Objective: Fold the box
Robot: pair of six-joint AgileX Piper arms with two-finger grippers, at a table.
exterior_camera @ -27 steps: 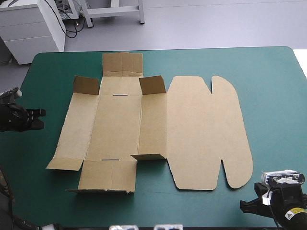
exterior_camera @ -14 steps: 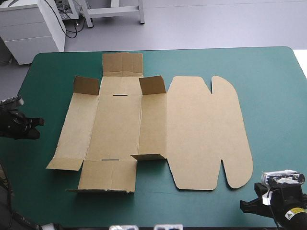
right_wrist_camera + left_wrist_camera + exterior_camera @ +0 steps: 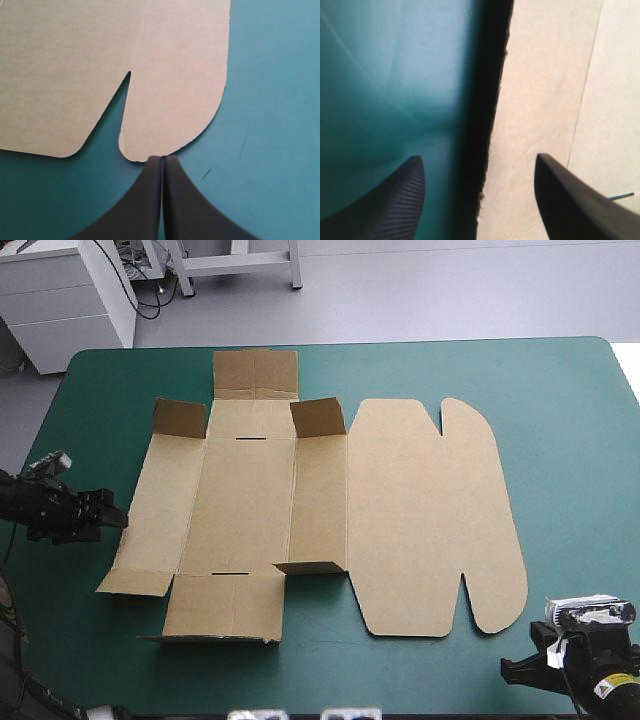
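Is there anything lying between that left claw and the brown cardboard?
Nothing visible. The left gripper is open at the box, one finger above its left edge and the other above the bare teal-green cover.

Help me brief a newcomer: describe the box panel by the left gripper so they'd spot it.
On the teal-green table lies the brown box. Its leftmost long strip sits by the open left gripper; unlike the rounded lid, it is narrow and straight-edged.

Lab: white cabinet [image 3: 70,300], teal-green table [image 3: 560,440].
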